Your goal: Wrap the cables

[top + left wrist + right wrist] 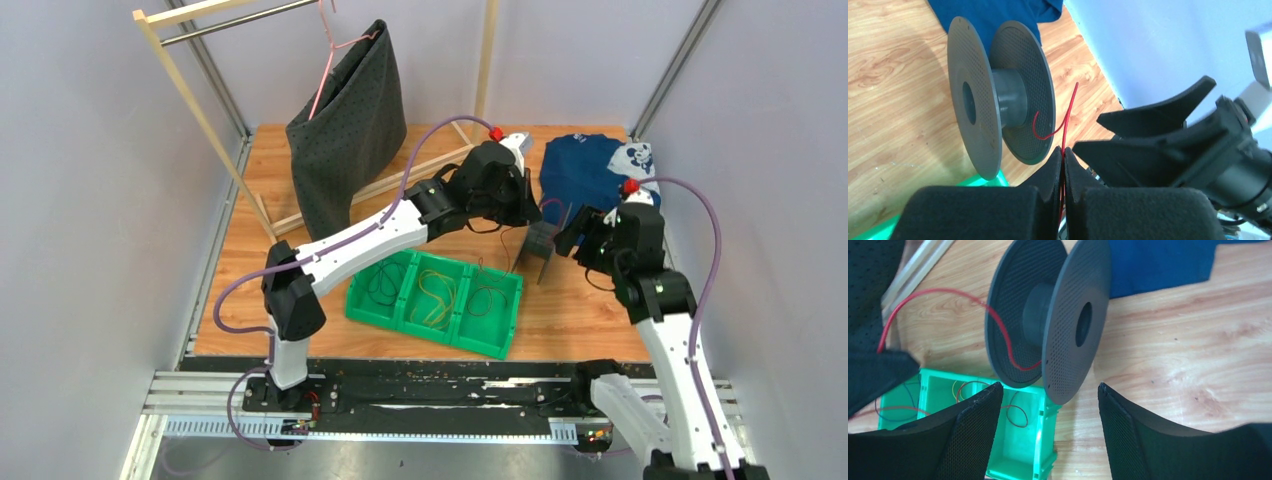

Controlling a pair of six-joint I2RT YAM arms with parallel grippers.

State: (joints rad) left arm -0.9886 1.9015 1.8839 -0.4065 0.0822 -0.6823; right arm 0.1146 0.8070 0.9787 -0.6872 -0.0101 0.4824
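Observation:
A grey empty spool (998, 95) stands on its rim on the wooden table, also in the right wrist view (1073, 315) and top view (540, 250). My left gripper (1064, 152) is shut on a thin red cable (1068, 115) that runs up and curls against the spool's flange. The same red cable (998, 325) arcs from the left gripper towards the spool. My right gripper (1049, 385) is open, its fingers pointed towards the spool, not touching it. In the top view the left gripper (520, 205) and right gripper (572, 232) flank the spool.
A green three-compartment tray (500, 340) holds a dark cable (380, 285), a yellow cable (435, 290) and a red-brown cable (485, 300). A blue garment (585, 170) lies behind the spool. A dark cloth (345, 130) hangs on a wooden rack (190, 100) at back left.

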